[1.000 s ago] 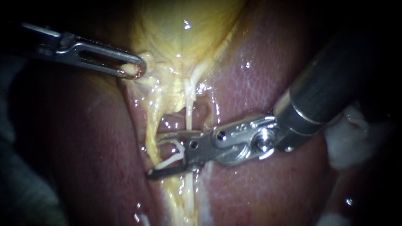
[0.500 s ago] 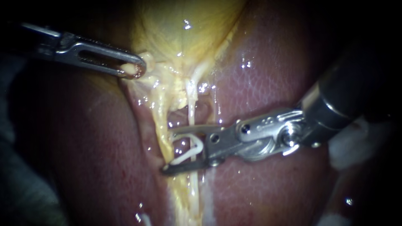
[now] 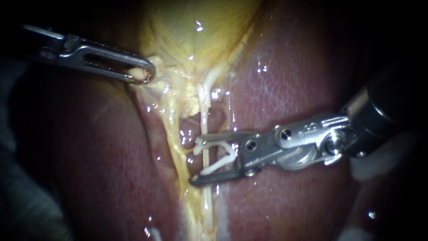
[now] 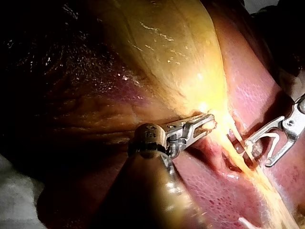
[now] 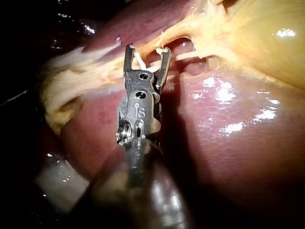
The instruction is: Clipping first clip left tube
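Right instrument (image 3: 194, 161): steel jaws wide, cradling white V-shaped clip (image 3: 220, 163), thin pale tube (image 3: 204, 120) behind. Left instrument (image 3: 145, 75): slotted jaws pinch glistening yellow gallbladder (image 3: 196, 40); mottled liver (image 3: 285, 89) around.

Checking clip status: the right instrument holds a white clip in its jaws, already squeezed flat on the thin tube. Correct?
No: the right instrument holds the white clip in its jaws, but it is an open V in front of the thin tube, as the endoscope view shows.
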Controlling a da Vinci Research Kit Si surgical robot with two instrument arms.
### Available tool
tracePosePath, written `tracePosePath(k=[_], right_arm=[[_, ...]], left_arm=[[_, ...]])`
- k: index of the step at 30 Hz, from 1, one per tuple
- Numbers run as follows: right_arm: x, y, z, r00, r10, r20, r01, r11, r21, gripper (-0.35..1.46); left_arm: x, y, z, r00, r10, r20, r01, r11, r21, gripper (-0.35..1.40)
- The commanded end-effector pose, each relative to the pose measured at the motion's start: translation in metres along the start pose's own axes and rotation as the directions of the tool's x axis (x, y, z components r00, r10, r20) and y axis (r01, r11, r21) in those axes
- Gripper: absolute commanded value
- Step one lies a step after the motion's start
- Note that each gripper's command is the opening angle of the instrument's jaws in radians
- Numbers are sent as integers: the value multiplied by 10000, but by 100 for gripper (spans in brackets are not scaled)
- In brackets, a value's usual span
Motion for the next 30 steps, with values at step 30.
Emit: tracePosePath(k=[30], right_arm=[[-33, 15, 12, 9770, 1954, -852, -1821, 9728, 1428, 48]], left_arm=[[0, 0, 0, 10000, 1, -19, 0, 10000, 22, -35]])
